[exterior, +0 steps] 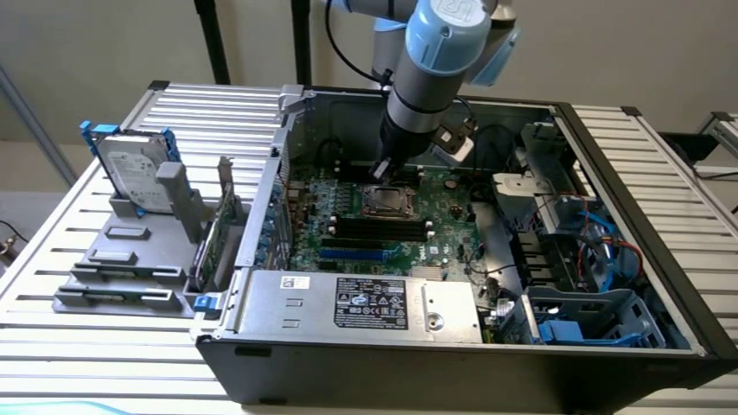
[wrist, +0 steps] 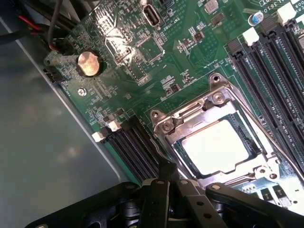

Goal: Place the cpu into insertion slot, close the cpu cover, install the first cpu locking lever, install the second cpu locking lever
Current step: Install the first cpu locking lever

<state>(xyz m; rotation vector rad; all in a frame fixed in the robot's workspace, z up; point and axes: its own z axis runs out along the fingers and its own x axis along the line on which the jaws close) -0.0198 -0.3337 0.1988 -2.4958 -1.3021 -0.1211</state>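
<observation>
Down inside the open metal case (exterior: 346, 367), the tool (wrist: 166, 170) hangs over the green circuit board (wrist: 142, 71), black jaws pressed together on nothing. Its tip is just beside the rim of the insertion slot (wrist: 179, 151), on the slot's far side in the exterior view. The cpu (wrist: 216, 147), a flat square with a pale glossy face, sits in that slot facing straight up, edges in line with the long black memory slots (wrist: 135, 149), and the cpu cover (wrist: 187, 118), a thin silvery frame, lies flat around it, chip showing through its window
</observation>
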